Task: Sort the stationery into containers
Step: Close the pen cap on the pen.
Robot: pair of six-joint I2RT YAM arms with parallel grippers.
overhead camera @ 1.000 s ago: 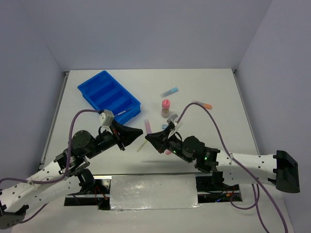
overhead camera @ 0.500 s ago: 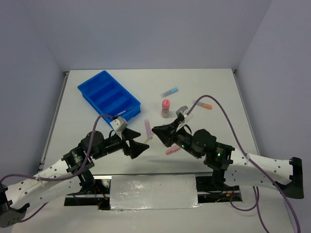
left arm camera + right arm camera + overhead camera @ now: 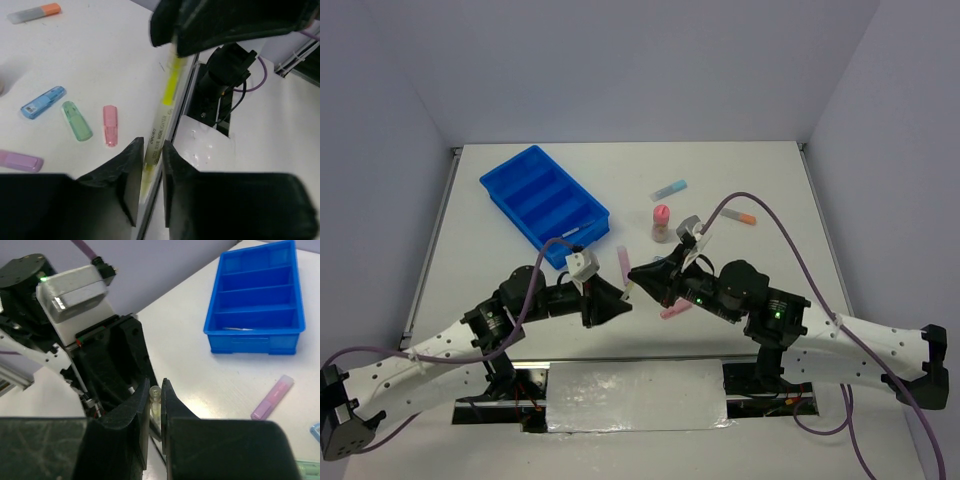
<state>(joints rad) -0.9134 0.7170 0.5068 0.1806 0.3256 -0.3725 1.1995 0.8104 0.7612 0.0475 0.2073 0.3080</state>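
Observation:
A yellow highlighter (image 3: 167,99) hangs in the air over the table's front middle, held at one end. My left gripper (image 3: 152,147) is closing on its lower end and my right gripper (image 3: 155,387) is shut on its clear-capped end (image 3: 155,394). From above, the left gripper (image 3: 610,302) and right gripper (image 3: 638,274) meet tip to tip, mostly hiding the highlighter. The blue tray (image 3: 545,197) stands at the back left with a thin white item (image 3: 570,232) in its nearest compartment. It also shows in the right wrist view (image 3: 257,300).
On the table lie a purple stick (image 3: 623,264), a pink stick (image 3: 675,311), a pink-capped bottle (image 3: 661,222), a blue stick (image 3: 669,188) and an orange-capped stick (image 3: 740,215). The left wrist view also shows a green stick (image 3: 77,120). A metal plate (image 3: 635,395) lies at the front edge.
The left gripper has swung right and the right gripper has risen. Only the right gripper now grips the yellow highlighter.

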